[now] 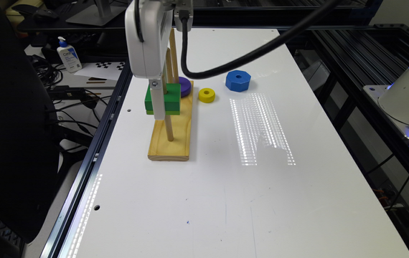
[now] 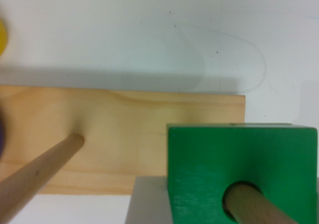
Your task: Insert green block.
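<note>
Nearest the wrist camera sat the green block (image 2: 219, 164), a wooden peg (image 2: 254, 206) already poking up through its round centre hole. A pale finger (image 2: 147, 201) lay against one side of the block there, so we judged the jaws to be pinching the block, though the opposite finger was out of sight.

In the exterior view our gripper (image 1: 159, 104) hung over the wooden base (image 1: 175, 143), which lay near the tabletop (image 1: 226, 200) edge on that view's left. The green block (image 1: 170, 98) was threaded on the peg (image 1: 169, 130) closest to the base's near end, but it sat well above the base, with bare peg showing underneath. A purple disc (image 1: 186, 86) rested at the foot of a farther peg. A yellow ring (image 1: 206, 95) and a blue octagonal block (image 1: 238, 80) lay loose on the tabletop beside the base, toward the far edge.

We took the task as mostly done: the hole had found its peg. What remained, in our judgement, was lowering the block down to the base and letting go.
</note>
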Tool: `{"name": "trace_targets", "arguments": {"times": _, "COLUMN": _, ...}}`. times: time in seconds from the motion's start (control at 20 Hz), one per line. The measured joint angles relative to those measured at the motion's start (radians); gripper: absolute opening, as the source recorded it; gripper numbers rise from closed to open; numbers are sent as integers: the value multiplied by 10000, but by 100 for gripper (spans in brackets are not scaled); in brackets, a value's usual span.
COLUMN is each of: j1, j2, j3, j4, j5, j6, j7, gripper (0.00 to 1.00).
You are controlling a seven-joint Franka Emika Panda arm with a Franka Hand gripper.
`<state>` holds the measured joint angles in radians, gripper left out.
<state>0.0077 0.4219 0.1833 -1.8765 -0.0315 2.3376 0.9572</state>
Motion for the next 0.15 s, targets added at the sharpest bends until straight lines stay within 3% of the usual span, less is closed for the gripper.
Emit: {"name": "trace_targets", "arguments": {"times": 0.15, "j1": 0, "j2": 0, "j3": 0, "j4": 0, "j5": 0, "j6": 0, "j7": 0, "gripper": 0}}
